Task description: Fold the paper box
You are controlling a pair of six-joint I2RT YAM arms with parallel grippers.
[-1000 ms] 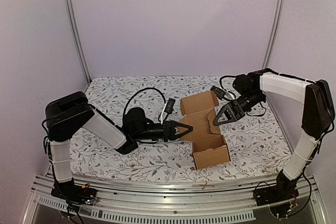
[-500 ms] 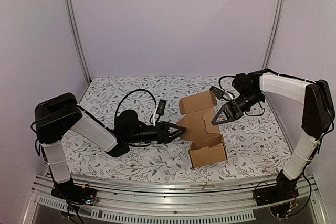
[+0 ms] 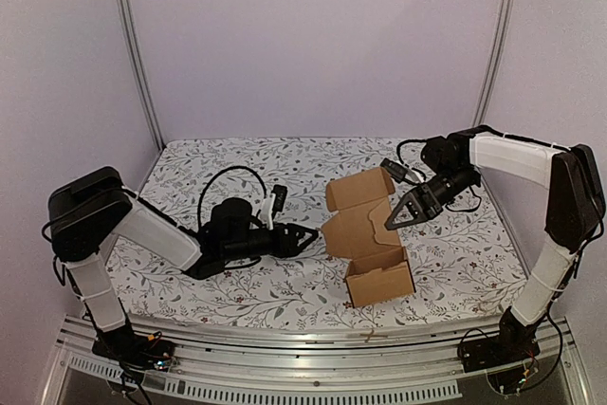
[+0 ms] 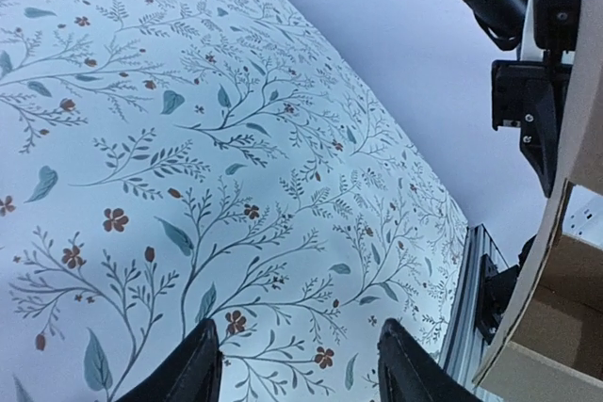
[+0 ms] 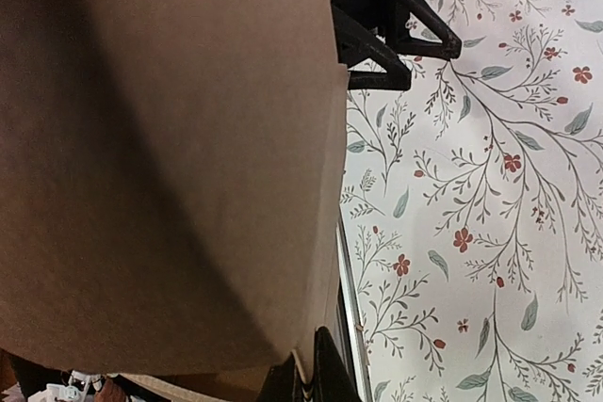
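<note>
The paper box [image 3: 365, 234] is brown cardboard, partly folded, with an open tray part [image 3: 381, 280] near the front and its panels raised behind. My right gripper [image 3: 390, 223] is shut on the right edge of a raised panel. In the right wrist view that panel [image 5: 160, 157] fills the left side, pinched between the fingers [image 5: 316, 378] at the bottom. My left gripper [image 3: 311, 234] stands open just left of the box, apart from it. In the left wrist view its fingertips [image 4: 203, 364] frame bare cloth, and the box [image 4: 565, 317] shows at the right edge.
A floral cloth [image 3: 237, 163] covers the table. A black cable [image 3: 228, 177] loops behind the left arm. An aluminium rail [image 3: 303, 339] runs along the near edge, and metal posts [image 3: 133, 45] stand at the back corners.
My left gripper has opened, let go of the box and drawn back to the left. My right gripper has shut on the panel's edge. The box shifted slightly.
</note>
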